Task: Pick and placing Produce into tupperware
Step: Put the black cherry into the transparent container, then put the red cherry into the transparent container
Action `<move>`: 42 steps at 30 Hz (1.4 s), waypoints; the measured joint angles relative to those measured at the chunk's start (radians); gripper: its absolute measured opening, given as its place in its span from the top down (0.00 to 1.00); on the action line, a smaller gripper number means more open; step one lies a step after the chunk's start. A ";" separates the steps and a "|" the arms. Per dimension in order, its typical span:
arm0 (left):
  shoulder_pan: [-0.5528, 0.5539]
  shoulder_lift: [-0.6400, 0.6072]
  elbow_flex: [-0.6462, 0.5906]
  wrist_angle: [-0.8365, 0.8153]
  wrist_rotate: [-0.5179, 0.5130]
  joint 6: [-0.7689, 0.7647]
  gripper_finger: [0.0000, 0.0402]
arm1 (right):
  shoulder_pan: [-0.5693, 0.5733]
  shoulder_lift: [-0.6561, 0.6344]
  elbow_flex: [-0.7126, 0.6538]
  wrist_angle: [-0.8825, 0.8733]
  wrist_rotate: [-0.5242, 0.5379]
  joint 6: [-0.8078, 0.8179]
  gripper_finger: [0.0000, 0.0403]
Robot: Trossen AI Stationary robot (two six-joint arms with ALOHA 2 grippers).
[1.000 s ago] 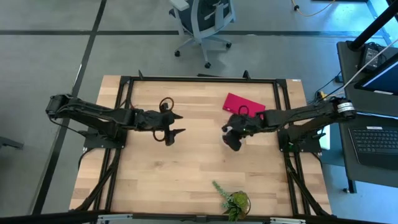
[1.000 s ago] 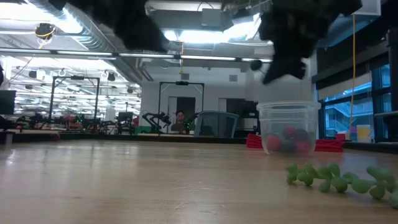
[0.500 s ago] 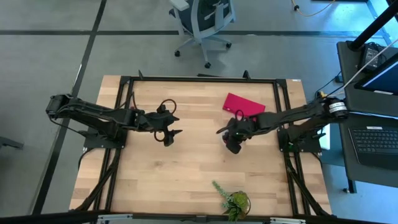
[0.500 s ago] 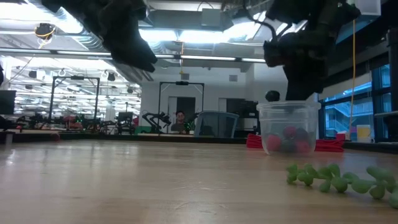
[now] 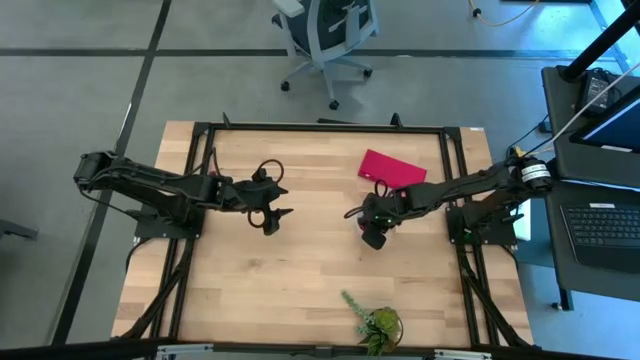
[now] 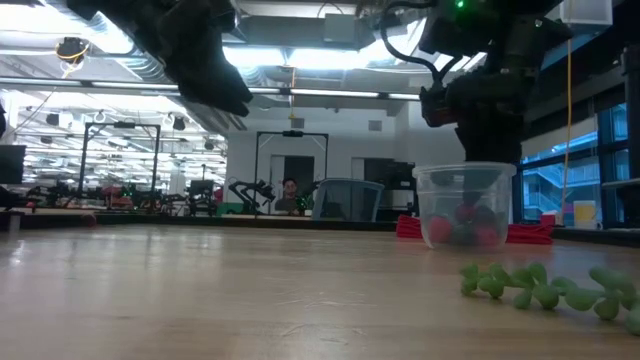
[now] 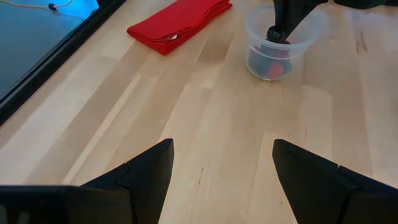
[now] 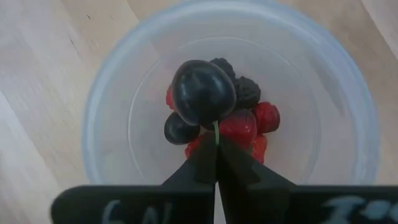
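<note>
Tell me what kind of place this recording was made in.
Probably a robotics lab or open workshop: a wooden table in a black frame, an office chair beside it, and ceiling ducts over more equipment behind.

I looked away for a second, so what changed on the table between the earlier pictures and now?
The right gripper, jaws shut on a dark cherry by its stem, swung over the tupperware and lowered toward it. The left gripper drew back slightly, open. Tupperware, red cloth and green plant stayed put.

Red cloth (image 5: 392,168) on table (image 5: 300,270); leafy plant (image 5: 374,322), possibly artificial.
</note>
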State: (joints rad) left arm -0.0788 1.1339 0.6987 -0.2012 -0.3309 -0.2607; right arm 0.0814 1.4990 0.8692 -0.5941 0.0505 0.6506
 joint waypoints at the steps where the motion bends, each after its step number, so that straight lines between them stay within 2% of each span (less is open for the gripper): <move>1: 0.000 0.000 0.000 0.000 0.000 0.000 0.34 | 0.000 0.000 0.000 0.001 0.000 0.001 0.98; 14: 0.000 0.000 0.000 0.000 0.000 0.000 0.34 | 0.000 0.000 0.003 0.016 0.000 0.000 0.78; 19: 0.000 0.000 0.000 -0.005 0.005 0.000 0.34 | 0.000 -0.014 0.104 -0.090 0.004 -0.011 0.69; 24: 0.000 0.000 0.000 -0.079 0.011 0.000 0.34 | 0.030 -0.059 0.242 -0.200 0.091 -0.084 0.65; 28: 0.009 0.000 0.001 -0.134 0.016 -0.067 0.34 | 0.057 -0.093 0.280 -0.217 0.173 -0.167 0.65; 31: 0.076 0.000 0.040 -0.268 0.054 -0.158 0.34 | 0.062 -0.103 0.279 -0.209 0.227 -0.187 0.65; 34: 0.162 0.012 0.096 -0.441 0.048 -0.253 0.34 | 0.057 -0.105 0.270 -0.203 0.268 -0.189 0.65; 39: 0.299 0.043 0.173 -0.693 0.019 -0.266 0.34 | 0.051 -0.097 0.269 -0.199 0.277 -0.205 0.65; 42: 0.392 0.076 0.200 -0.778 0.027 -0.280 0.34 | 0.051 -0.095 0.269 -0.174 0.278 -0.224 0.65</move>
State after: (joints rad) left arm 0.3137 1.2101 0.8983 -0.9787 -0.3035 -0.5403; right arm 0.1329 1.4040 1.1381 -0.7683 0.3284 0.4268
